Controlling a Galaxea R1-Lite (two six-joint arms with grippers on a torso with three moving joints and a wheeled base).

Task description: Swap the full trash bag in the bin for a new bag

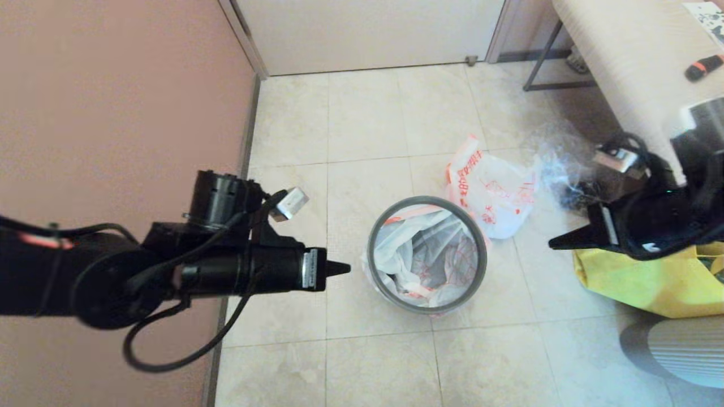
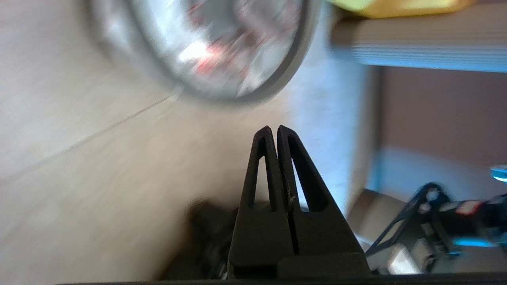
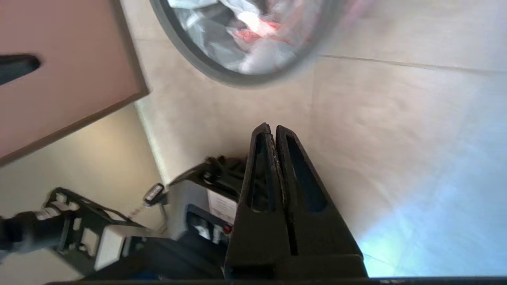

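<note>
The bin (image 1: 371,254) stands on the tiled floor in the middle of the head view, its dark-grey hoop (image 1: 428,309) on the rim. The new bag (image 1: 424,254) sits inside it, white, open, with orange-red print. The full trash bag (image 1: 492,192) lies on the floor, touching the bin's far right side. My left gripper (image 1: 342,268) hovers shut left of the bin, holding nothing. My right gripper (image 1: 557,244) hovers shut to the bin's right, also holding nothing. The left wrist view shows the left gripper (image 2: 273,128) below the bin (image 2: 277,75); the right wrist view shows the right gripper (image 3: 270,127) and bin (image 3: 190,59).
A clear crinkled bag with dark contents (image 1: 560,164) lies right of the full trash bag. A yellow fabric tote (image 1: 650,277) sits under my right arm. A pink wall (image 1: 113,113) runs along the left. A pale bench on metal legs (image 1: 622,56) stands at the far right.
</note>
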